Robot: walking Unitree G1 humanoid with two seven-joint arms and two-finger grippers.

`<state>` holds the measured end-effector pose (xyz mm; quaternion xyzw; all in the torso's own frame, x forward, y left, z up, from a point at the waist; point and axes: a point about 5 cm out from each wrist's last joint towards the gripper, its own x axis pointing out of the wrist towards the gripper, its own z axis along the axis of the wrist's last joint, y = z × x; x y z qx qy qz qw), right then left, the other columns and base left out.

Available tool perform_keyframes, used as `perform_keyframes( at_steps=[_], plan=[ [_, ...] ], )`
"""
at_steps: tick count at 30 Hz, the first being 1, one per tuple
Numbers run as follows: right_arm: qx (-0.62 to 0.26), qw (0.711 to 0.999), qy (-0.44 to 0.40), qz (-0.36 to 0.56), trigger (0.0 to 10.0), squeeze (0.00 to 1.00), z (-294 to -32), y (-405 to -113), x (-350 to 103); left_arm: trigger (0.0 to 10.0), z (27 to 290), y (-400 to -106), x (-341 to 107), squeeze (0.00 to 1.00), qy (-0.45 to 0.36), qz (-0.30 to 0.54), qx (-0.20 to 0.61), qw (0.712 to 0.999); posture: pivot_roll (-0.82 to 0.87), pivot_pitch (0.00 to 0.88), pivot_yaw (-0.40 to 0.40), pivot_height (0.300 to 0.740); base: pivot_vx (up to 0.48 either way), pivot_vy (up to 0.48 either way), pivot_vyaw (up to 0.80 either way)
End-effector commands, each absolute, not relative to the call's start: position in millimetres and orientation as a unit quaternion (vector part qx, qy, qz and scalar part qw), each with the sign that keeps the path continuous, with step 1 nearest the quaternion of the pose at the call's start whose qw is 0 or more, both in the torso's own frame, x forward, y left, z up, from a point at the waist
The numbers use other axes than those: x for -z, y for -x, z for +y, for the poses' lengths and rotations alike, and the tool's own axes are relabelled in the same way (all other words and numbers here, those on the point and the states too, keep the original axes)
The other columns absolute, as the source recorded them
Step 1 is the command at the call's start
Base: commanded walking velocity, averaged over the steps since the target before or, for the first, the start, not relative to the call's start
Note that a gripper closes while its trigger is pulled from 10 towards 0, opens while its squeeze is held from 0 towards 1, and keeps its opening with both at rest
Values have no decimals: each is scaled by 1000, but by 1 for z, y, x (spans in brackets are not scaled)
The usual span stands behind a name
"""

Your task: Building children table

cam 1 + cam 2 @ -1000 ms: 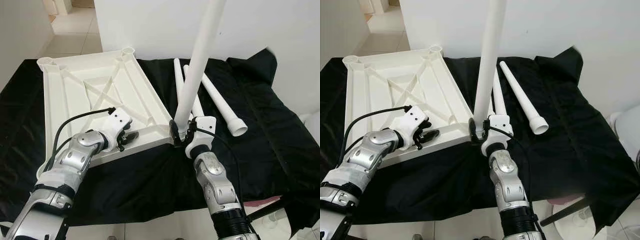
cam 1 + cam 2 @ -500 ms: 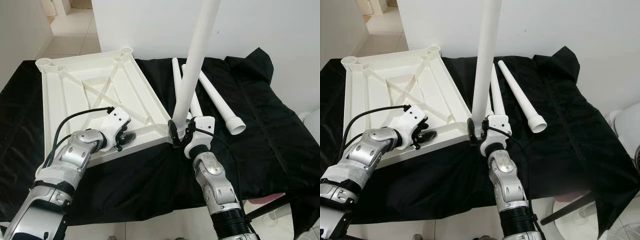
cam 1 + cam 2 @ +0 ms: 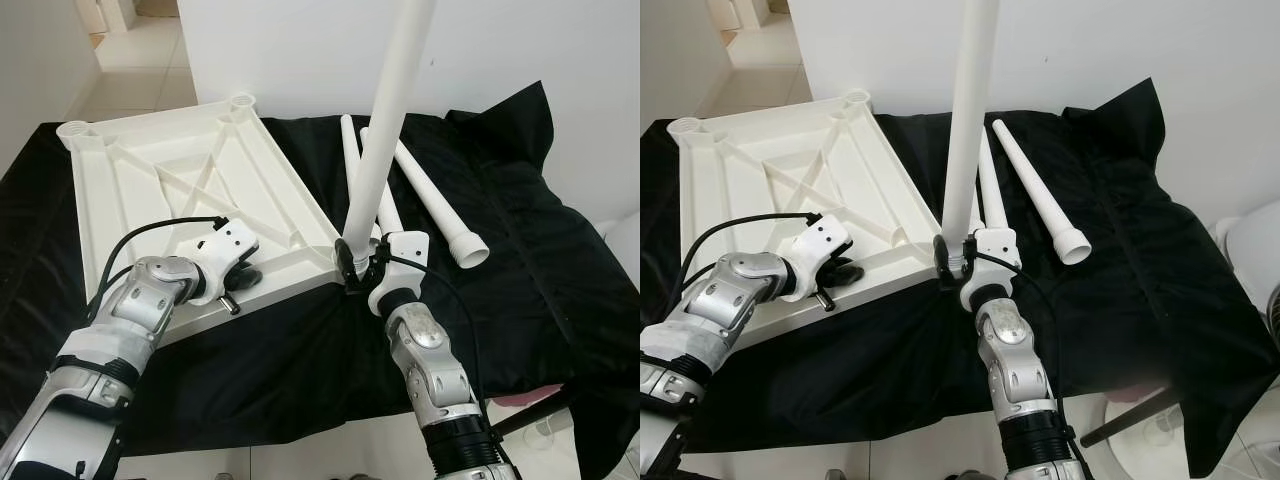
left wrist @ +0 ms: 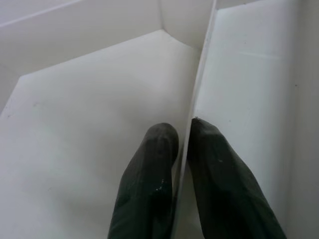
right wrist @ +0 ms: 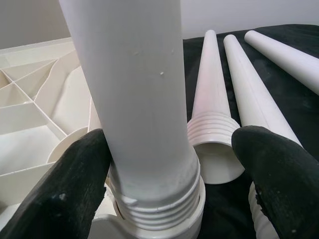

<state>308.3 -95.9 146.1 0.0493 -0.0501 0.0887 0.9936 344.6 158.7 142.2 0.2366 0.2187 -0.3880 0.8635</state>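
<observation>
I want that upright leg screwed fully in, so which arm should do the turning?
Right. The right gripper already brackets the upright leg at its threaded base in the tabletop's corner socket; the left gripper is pinching a tabletop rib, likely steadying it.

left gripper [image 4: 182,149] reaches forward, jaws pinched (nearly together); right gripper [image 5: 172,164] nearly level, jaws spread wide.

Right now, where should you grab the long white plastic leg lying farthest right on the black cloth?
Probably mid-shaft on the farthest-right white plastic leg, coming from above. It lies flat on the black cloth, apart from the other loose legs; the smooth tapered shaft looks easier to pinch than its wide ribbed end.
</observation>
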Motion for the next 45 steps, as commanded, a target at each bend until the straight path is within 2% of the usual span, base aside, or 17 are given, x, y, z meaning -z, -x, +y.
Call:
perform_keyframes(
  at_steps=[1, 8, 13, 21, 24, 35, 36, 38, 39, 42, 44, 45],
  plan=[
    [-65, 996, -47, -36, 10000, 0, -107, -310, -139, 0, 190, -342, -128, 0, -247, 273, 318, 874, -36, 73, -17, 740, 0, 0, 0],
    [-67, 996, -45, -36, 10000, 0, -107, -309, -139, 0, 196, -339, -129, 0, -247, 284, 310, 873, -38, 77, -18, 740, 0, 0, 0],
    [-66, 996, -43, -36, 10000, 0, -108, -309, -139, 0, 210, -330, -136, 0, -241, 300, 286, 878, -45, 80, -11, 740, 0, 0, 0],
    [-67, 996, -42, -34, 10000, 0, -108, -308, -137, 0, 215, -317, -140, 0, -227, 305, 270, 885, -41, 84, -18, 740, 0, 0, 0],
    [-71, 996, -40, -32, 10000, 0, -107, -308, -136, 0, 221, -315, -146, 0, -218, 293, 250, 897, -41, 86, -19, 740, 0, 0, 0],
    [-77, 996, -35, -30, 10000, 0, -106, -308, -135, 0, 234, -316, -157, 0, -218, 285, 205, 911, -36, 87, -29, 740, 0, 0, 0],
    [-78, 996, -35, -30, 10000, 0, -105, -309, -135, 10000, 228, -319, -156, 0, -223, 272, 208, 913, -35, 87, -30, 740, 0, 0, 0],
    [-79, 996, -34, -30, 10000, 0, -105, -309, -135, 10000, 223, -322, -156, 0, -227, 263, 210, 914, -35, 87, -30, 740, 0, 0, 0],
    [-77, 996, -32, -31, 10000, 0, -106, -309, -135, 10000, 208, -326, -155, 0, -235, 241, 228, 914, -39, 87, -28, 740, 0, 0, 0],
    [-75, 996, -31, -33, 10000, 0, -107, -309, -136, 10000, 193, -328, -158, 0, -211, 219, 253, 919, -42, 87, -27, 740, 0, 0, 0],
    [-75, 996, -31, -33, 10000, 0, -107, -309, -136, 10000, 193, -328, -158, 0, -211, 219, 253, 919, -42, 87, -27, 740, 0, 0, 0],
    [-74, 996, -27, -40, 10000, 0, -107, -308, -137, 10000, 183, -331, -163, 1000, -176, 201, 265, 926, -46, 90, -23, 740, 0, 0, 0]
  ],
)
